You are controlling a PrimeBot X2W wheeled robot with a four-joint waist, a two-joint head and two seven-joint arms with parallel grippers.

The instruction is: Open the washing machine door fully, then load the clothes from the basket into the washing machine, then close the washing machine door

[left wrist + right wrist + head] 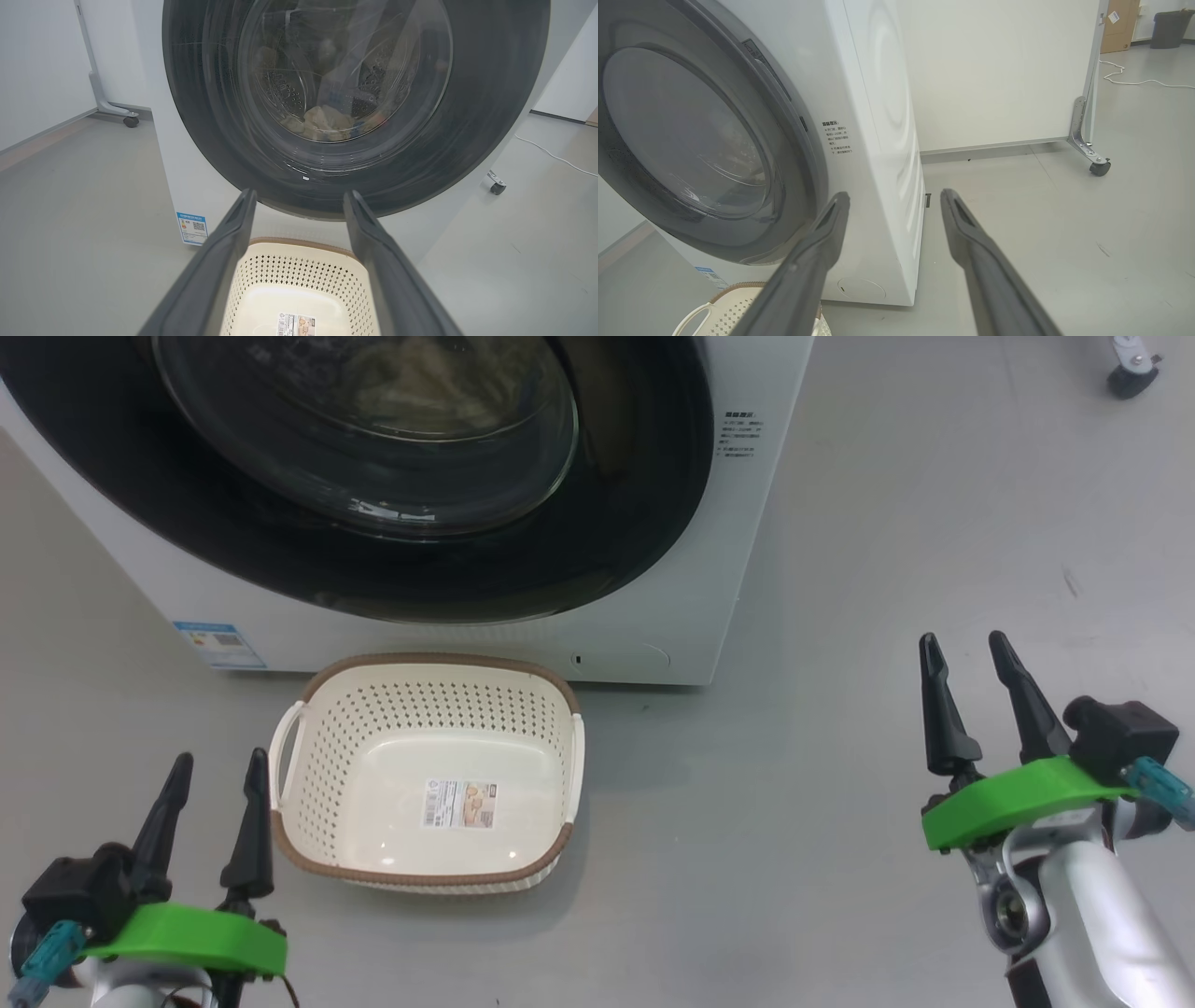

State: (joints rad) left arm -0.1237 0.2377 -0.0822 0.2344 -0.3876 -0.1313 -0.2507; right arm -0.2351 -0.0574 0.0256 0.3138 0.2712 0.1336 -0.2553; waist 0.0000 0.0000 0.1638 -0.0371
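The washing machine (pixel 747 569) stands ahead of me with its door (pixel 635 523) shut flat against the front. Behind the glass, the clothes (pixel 327 123) lie as a cream heap low in the drum. On the floor just before the machine sits the basket (pixel 420 705), with nothing in it but its paper label. My left gripper (pixel 219 761) hovers open at the basket's left side, and its fingers (pixel 219 261) frame the basket (pixel 299 275) and the door (pixel 490 93). Off to the right my right gripper (pixel 962 639) is open over bare floor, pointing past the machine's right corner (pixel 878 140).
A blue energy label (pixel 219 644) marks the machine's lower left corner. A wheeled panel foot (pixel 1099 168) stands on the grey floor to the right, another caster (pixel 131 121) to the left. A white cable (pixel 556 156) trails across the floor at the right.
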